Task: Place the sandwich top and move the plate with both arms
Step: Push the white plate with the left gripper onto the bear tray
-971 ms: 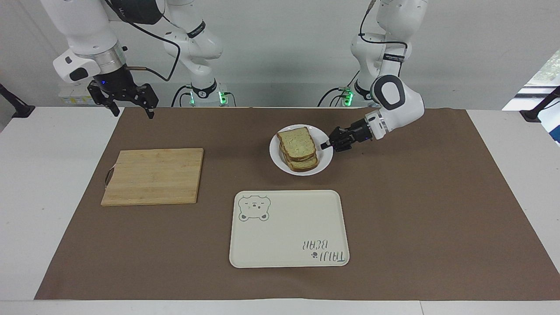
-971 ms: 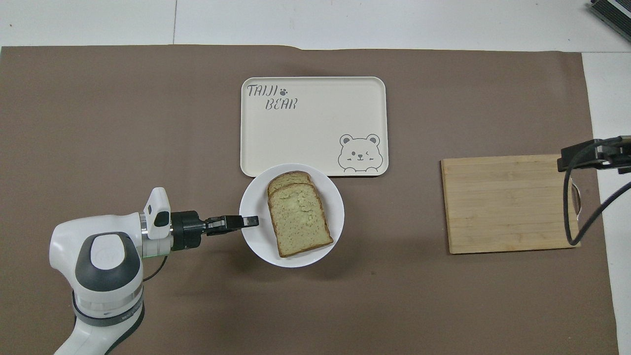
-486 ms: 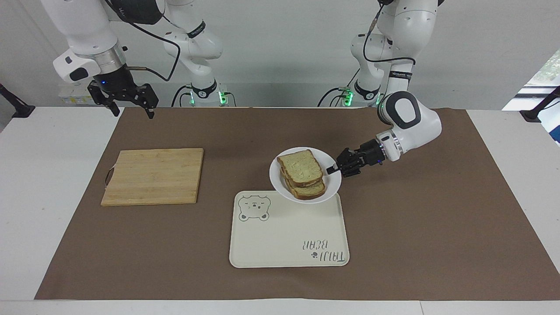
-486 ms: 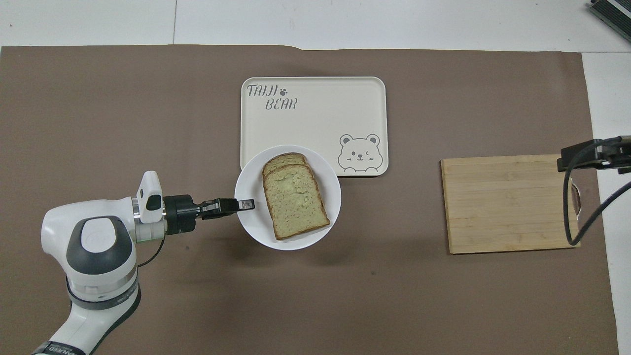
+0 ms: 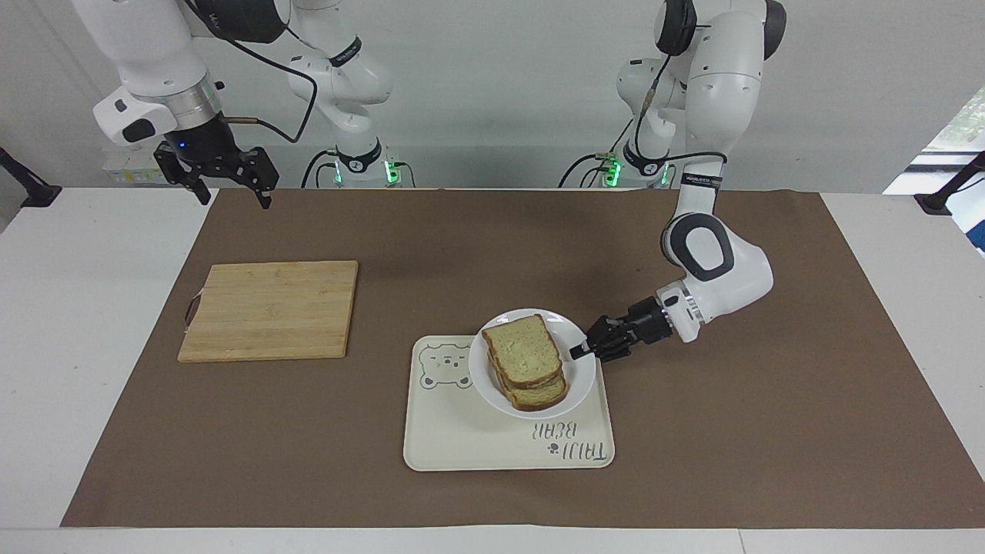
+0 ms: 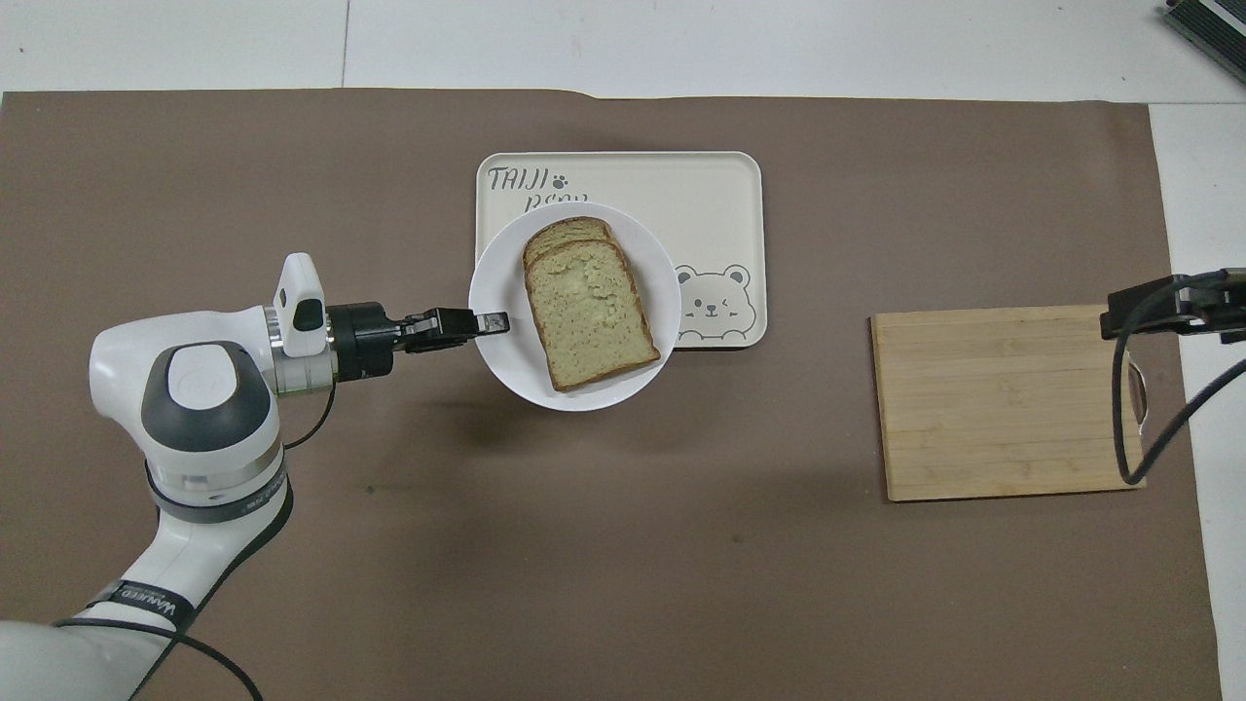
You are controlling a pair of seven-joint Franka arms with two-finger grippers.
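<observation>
The sandwich top (image 5: pixel 523 350) (image 6: pixel 589 312), a pale slice with a brown crust, lies uppermost on a stack of bread on the white plate (image 5: pixel 582 377) (image 6: pixel 506 365). My left gripper (image 5: pixel 577 352) (image 6: pixel 492 321) is shut on the plate's rim, at the side toward the left arm's end of the table. The plate hangs a little above the cream bear tray (image 5: pixel 477 442) (image 6: pixel 720 190), over the tray's edge nearer to the robots. My right gripper (image 5: pixel 235 196) waits open and empty in the air, above the corner of the brown mat at the right arm's end.
A wooden cutting board (image 5: pixel 269 308) (image 6: pixel 1003 399) lies bare on the brown mat toward the right arm's end of the table. The tray's printed lettering shows beside the plate, on the part farther from the robots.
The left gripper has carried the plate with the sandwich away from the robots, from the mat to above the tray. The right arm has not moved.
</observation>
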